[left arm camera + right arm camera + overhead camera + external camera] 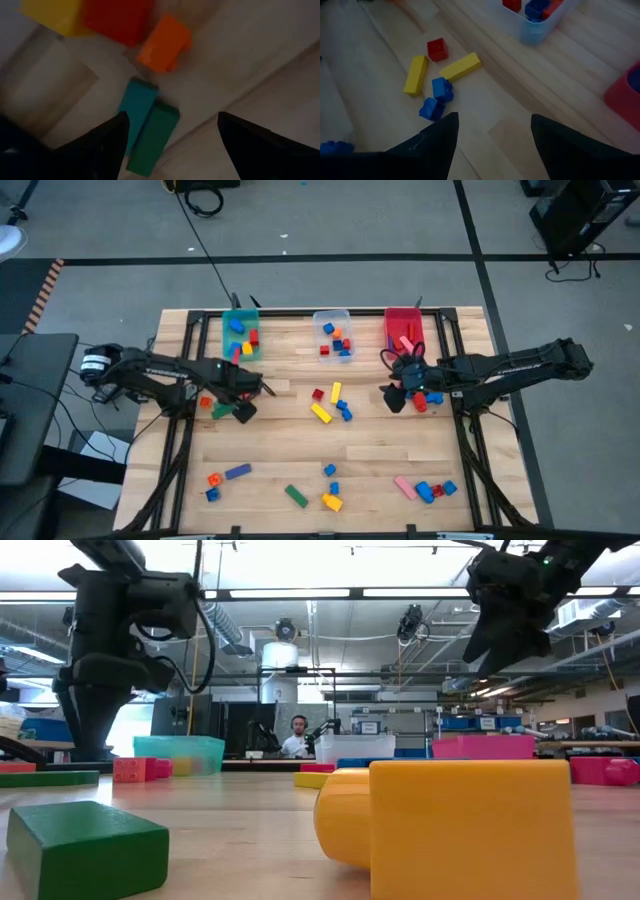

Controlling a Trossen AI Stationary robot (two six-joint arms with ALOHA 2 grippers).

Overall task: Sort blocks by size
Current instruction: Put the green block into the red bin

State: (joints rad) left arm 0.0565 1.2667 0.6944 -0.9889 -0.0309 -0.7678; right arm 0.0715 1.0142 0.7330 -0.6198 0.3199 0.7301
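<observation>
We count three bins (333,320), two open, empty grippers, left (243,398) and right (398,392), and centrally two yellow bars (460,66).

Low view: yellow block (470,825) blurred, cut by bottom edge; right tool (398,394) hides blocks beneath.

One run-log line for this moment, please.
left gripper: open over green plastic bar block | right gripper: open, empty, near red plastic bin

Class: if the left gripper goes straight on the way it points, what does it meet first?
Probably the teal block and green block lying side by side between the open jaws of the left gripper; depth is unclear.
</observation>
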